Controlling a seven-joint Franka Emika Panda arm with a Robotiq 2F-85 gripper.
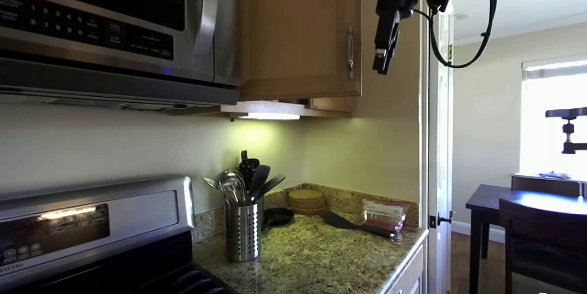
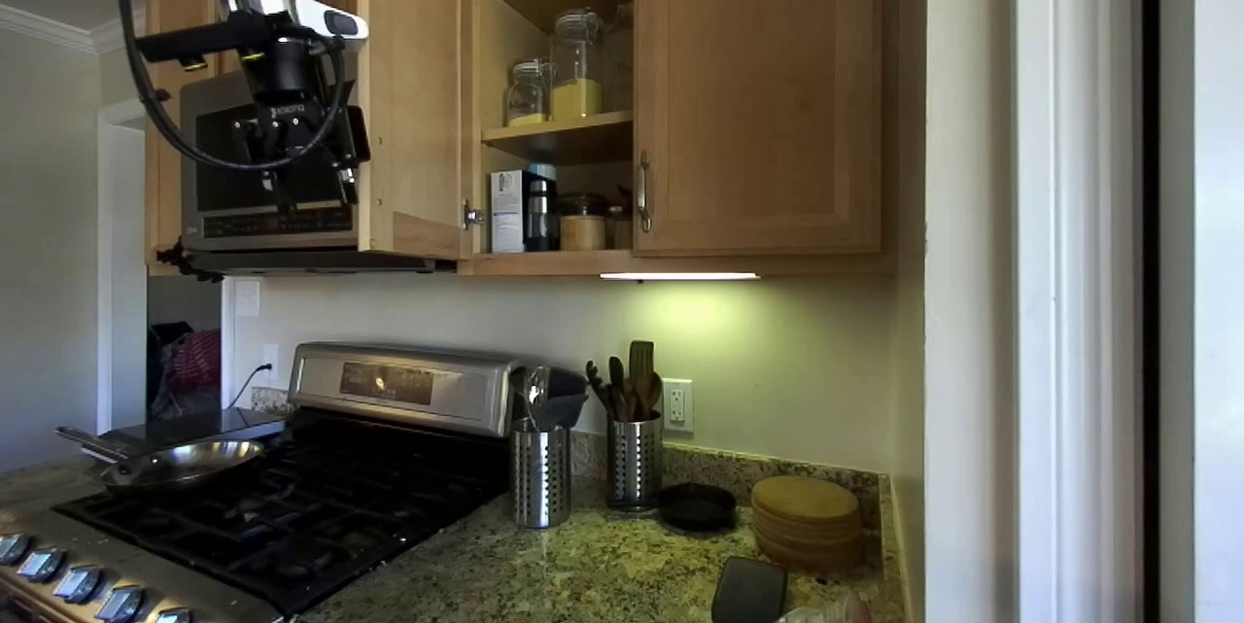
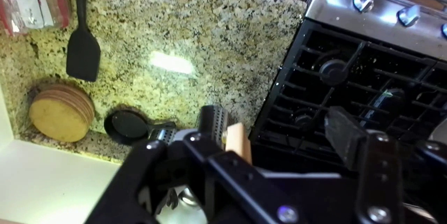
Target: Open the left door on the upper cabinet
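The left door [image 2: 413, 88] of the upper cabinet [image 2: 559, 263] stands swung wide open to the left, showing its inner face and the shelves behind it. Its outer face [image 1: 293, 28] and metal handle [image 1: 350, 51] show in an exterior view. My gripper [image 2: 316, 192] points down in front of the microwave, beside the open door. In an exterior view the gripper [image 1: 384, 64] is just right of the door's free edge. In the wrist view the gripper [image 3: 279, 142] has its fingers wide apart. A light tan wood corner [image 3: 238, 142], apparently the door's, shows beside the left finger; contact is unclear.
The right door [image 2: 758, 98] is shut. Jars [image 2: 576, 69] and boxes stand on the cabinet shelves. A microwave [image 2: 267, 137] hangs left of the cabinet, above the stove [image 2: 292, 497]. Utensil holders [image 2: 540, 477], small pan [image 2: 697, 506] and round boards [image 2: 807, 516] are on the counter.
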